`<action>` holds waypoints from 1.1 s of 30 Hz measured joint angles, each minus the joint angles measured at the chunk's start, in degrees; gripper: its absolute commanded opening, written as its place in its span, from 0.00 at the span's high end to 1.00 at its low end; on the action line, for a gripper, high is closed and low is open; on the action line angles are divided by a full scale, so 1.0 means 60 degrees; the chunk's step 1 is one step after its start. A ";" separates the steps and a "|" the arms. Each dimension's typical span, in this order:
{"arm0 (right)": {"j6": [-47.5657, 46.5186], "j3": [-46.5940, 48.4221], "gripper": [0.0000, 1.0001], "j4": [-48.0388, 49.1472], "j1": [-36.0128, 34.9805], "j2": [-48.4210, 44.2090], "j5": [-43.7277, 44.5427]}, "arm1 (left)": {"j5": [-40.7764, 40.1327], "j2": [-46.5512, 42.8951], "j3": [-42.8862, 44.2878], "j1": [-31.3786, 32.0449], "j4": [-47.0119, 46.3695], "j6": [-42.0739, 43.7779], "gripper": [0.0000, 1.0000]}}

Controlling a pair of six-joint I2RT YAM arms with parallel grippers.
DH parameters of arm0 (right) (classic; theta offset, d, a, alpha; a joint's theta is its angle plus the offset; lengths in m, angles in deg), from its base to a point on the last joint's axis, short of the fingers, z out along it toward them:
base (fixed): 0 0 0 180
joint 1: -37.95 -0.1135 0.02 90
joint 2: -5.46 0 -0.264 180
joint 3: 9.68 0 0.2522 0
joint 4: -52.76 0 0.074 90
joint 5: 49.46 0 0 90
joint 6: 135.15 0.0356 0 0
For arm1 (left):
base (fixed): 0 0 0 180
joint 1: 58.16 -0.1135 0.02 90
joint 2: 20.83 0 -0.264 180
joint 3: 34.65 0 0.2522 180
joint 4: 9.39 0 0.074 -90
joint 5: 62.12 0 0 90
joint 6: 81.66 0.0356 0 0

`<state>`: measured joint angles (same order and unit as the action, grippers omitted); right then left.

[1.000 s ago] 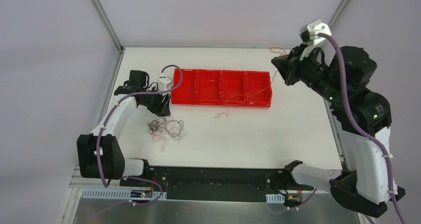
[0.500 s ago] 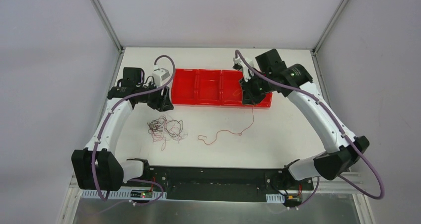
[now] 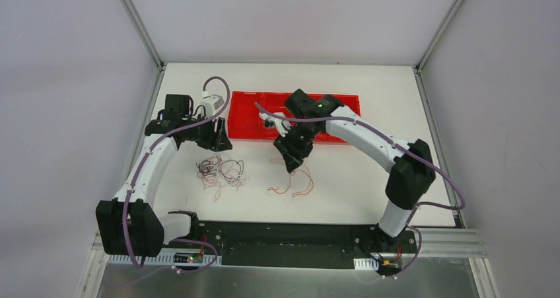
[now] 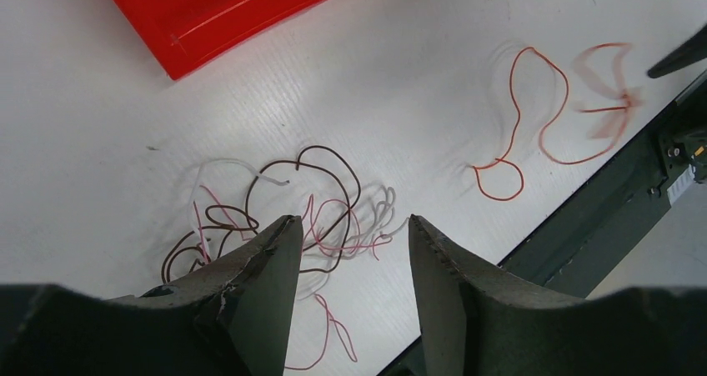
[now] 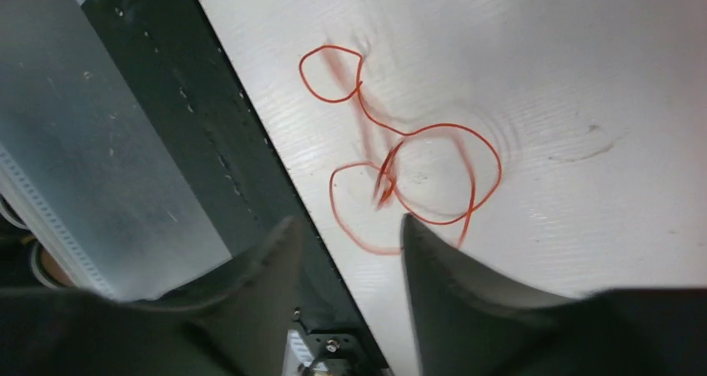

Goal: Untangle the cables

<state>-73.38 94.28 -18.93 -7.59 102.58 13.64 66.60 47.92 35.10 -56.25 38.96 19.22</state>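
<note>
Cables point(image 4: 283, 218) lie in a small loose tangle on the white table point(image 3: 356, 192), right under the left gripper point(image 4: 350, 234). They are thin brown, white and pink threads, bent in soft loops. The left gripper hangs above them with its two dark fingers apart and nothing between them. One red cable point(image 5: 400, 167) lies alone, well off to that gripper's right, curled in round loops. The right gripper point(image 5: 346, 234) hangs just over it, with its fingers also apart and empty. Part of the red cable looks blurred. A shiny red plastic tray point(image 3: 244, 123) with square bins sits beyond both grippers.
</note>
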 measured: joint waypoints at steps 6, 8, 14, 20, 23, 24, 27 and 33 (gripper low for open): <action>-0.0117 -0.0146 0.14 0.0208 -0.0113 0.0882 0.0357 | -0.0044 -0.0102 -0.0113 0.0000 -0.0022 -0.0164 0.49; -0.0168 -0.0554 0.13 0.0514 -0.0113 0.0561 0.0488 | -0.0044 -0.0109 -0.0113 0.0000 -0.0029 -0.0182 0.49; -0.0321 -0.2375 0.13 0.1683 -0.0153 -0.0710 0.0750 | -0.0036 -0.0080 -0.0113 0.0000 -0.0138 -0.0328 0.49; -0.0663 -0.3472 0.12 0.2940 -0.0495 -0.0780 0.1249 | -0.0044 -0.0066 -0.0113 0.0000 -0.0222 -0.0525 0.49; -0.0539 -0.3472 0.05 0.3610 -0.0703 -0.0605 0.1282 | -0.0044 -0.0069 -0.0113 0.0000 -0.0226 -0.0597 0.49; -0.0466 -0.3472 0.03 0.3821 -0.0790 -0.0543 0.1311 | -0.0044 -0.0069 -0.0117 0.0000 -0.0226 -0.0634 0.49; -0.0372 -0.3468 0.03 0.4382 -0.1166 -0.0335 0.1504 | -0.0047 -0.0069 -0.0186 0.0000 -0.0259 -0.0710 0.49; -0.0554 -0.3213 0.02 0.4947 -0.2167 0.0648 0.1865 | -0.0047 -0.0069 -0.0262 0.0000 -0.0386 -0.0849 0.49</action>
<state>-76.70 75.00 10.75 -20.59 106.47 24.83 66.32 47.51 33.53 -56.25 36.65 14.12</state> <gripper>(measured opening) 0.979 0.508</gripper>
